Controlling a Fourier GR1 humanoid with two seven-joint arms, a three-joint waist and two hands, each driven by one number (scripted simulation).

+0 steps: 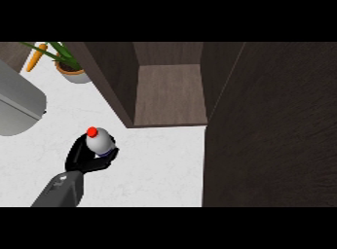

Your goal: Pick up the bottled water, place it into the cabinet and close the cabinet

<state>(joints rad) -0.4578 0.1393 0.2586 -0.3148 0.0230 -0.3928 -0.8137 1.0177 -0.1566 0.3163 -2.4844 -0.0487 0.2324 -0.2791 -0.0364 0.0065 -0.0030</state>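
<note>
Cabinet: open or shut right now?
Open. The cabinet shows its bare inner shelf, and its door stands swung out at the right. The bottle is outside it, held in the robot hand.

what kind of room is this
Probably a kitchen: a white speckled counter carries an open dark wooden cabinet, a small potted green plant and a curved grey appliance. The left hand holds a red-capped water bottle.

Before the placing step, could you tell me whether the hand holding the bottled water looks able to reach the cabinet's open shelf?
Probably yes: the left hand, curled round the bottled water, has bare counter between it and the cabinet.
</note>
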